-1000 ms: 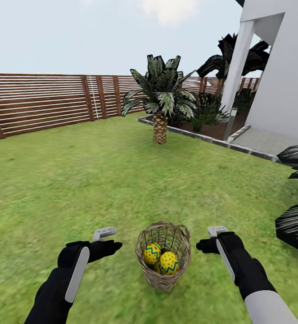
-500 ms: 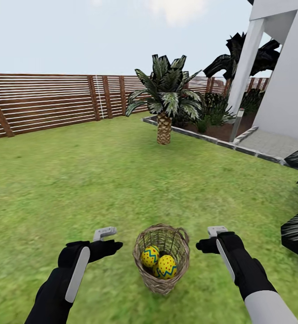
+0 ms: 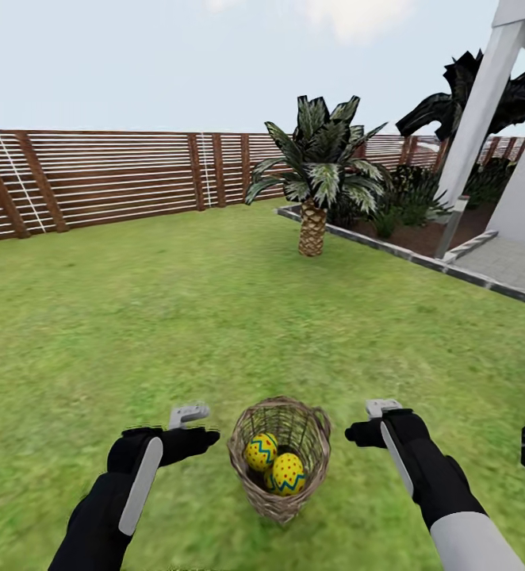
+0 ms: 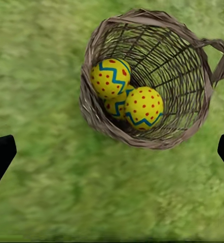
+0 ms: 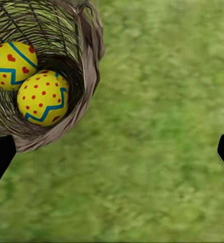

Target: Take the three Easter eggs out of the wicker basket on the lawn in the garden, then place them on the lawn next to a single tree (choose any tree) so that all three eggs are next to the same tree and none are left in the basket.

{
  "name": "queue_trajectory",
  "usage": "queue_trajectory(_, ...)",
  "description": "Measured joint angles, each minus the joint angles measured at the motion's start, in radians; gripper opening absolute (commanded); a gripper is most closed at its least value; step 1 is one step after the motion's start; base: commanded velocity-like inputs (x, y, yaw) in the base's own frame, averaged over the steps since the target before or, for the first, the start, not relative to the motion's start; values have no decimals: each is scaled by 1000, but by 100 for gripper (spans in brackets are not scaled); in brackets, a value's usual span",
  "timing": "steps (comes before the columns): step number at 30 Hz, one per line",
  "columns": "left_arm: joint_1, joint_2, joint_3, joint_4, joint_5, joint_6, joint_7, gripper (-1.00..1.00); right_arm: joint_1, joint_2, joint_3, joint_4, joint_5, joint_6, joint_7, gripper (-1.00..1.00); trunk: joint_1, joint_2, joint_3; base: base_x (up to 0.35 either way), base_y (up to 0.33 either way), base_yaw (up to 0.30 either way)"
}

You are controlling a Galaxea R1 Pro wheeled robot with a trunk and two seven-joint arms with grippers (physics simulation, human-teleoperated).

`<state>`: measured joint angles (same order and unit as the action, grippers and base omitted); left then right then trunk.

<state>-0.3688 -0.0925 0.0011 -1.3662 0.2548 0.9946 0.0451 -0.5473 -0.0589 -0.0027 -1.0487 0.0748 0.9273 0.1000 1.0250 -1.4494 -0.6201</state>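
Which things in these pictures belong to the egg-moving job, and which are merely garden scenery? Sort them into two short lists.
Belongs to the job:
- Easter eggs, all three in the basket
- wicker basket
- lawn
- left gripper and right gripper, either side of the basket

Scenery:
- palm
- wooden fence
- white house

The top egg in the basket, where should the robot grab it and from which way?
Probably from straight above, through the wicker basket's open mouth, since woven walls block every side. Pinch the uppermost Easter egg across its round middle; it lies on the others, nearest the rim. Either open gripper beside the basket could reach: left gripper, right gripper.
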Motion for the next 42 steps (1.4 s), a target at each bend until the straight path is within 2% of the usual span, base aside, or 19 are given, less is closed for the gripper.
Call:
queue_trajectory(3, 0, -8, -2, 37, 0, -3, 1, 100, 0, 1, 0, 1, 0, 0, -1, 100, 0, 0, 0, 93, -327, 291)
queue_trajectory(12, 0, -10, -3, 48, -2, -4, 2, 100, 0, 1, 1, 3, 0, -1, 0, 100, 0, 0, 0, 161, -296, 203)
queue_trajectory(23, 0, -9, -3, 47, -5, 1, 3, 100, 0, 3, 12, 5, -1, -7, 4, 100, 0, 0, 0, 34, -28, 5)
queue_trajectory(26, -2, -10, -14, 48, -9, 3, 11, 100, 0, 2, 13, 5, -3, -7, 5, 100, 0, 0, 0, 0, 0, 0)
queue_trajectory(28, -4, -10, -33, 52, -14, 4, 43, 100, 0, 1, 15, 5, -4, -7, 5, 100, 0, 0, 0, 0, 0, 0)
queue_trajectory(31, -25, -12, -64, 118, -13, 6, 181, 100, 0, 0, 15, 5, -4, -6, 6, 100, 0, 0, 0, 0, 0, 0)
queue_trajectory(33, -65, -24, -92, 219, -8, 6, 291, 100, 0, 0, 15, 6, -4, -6, 6, 100, 0, 0, 0, 0, 0, 0)
queue_trajectory(35, -112, -37, -109, 361, -4, 2, 370, 100, 0, 1, 15, 6, -4, -5, 5, 100, 0, 0, 0, 0, 0, 0)
queue_trajectory(38, -146, -44, -116, 461, 13, -2, 400, 100, 0, 1, 15, 7, -3, -6, 4, 100, 0, 0, 0, 0, 0, 0)
queue_trajectory(42, -160, -48, -118, 496, 31, -4, 411, 100, 0, 3, 16, 10, -3, -6, 2, 100, 0, 0, 0, 0, 0, 0)
